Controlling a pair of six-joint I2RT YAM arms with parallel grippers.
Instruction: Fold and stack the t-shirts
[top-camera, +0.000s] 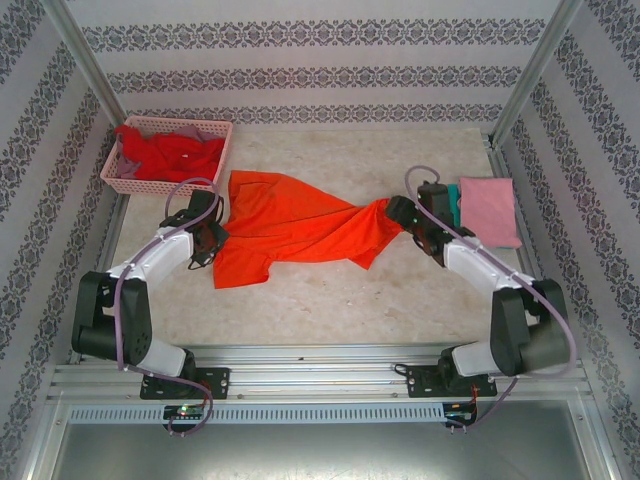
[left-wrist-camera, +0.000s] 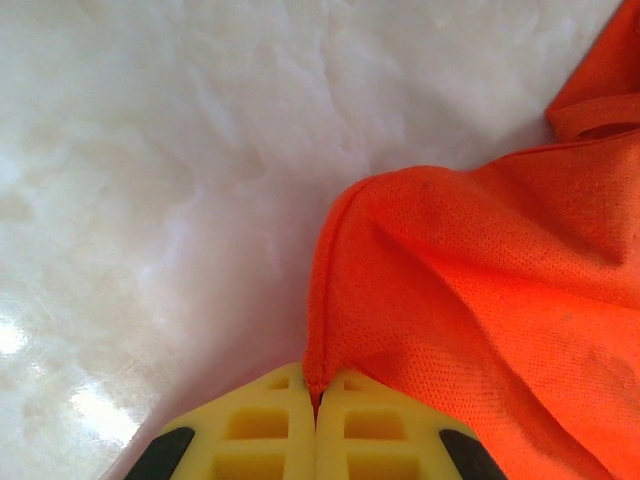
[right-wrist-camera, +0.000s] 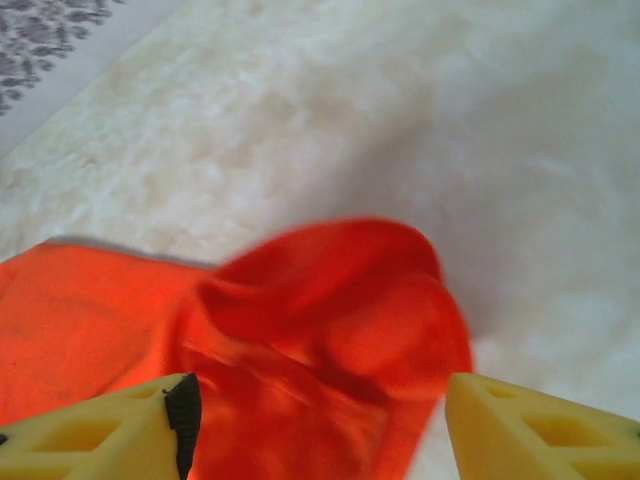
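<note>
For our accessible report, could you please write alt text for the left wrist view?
The left gripper is shut on a folded edge of the bright orange t-shirt at the bottom of the picture. The shirt spreads up and to the right over the pale marbled table.

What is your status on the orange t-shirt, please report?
Left gripper shut on orange t-shirt edge. Right gripper open over the other end. Shirt lies stretched out, not yet folded. Folded pink t-shirt close beside right gripper.
</note>
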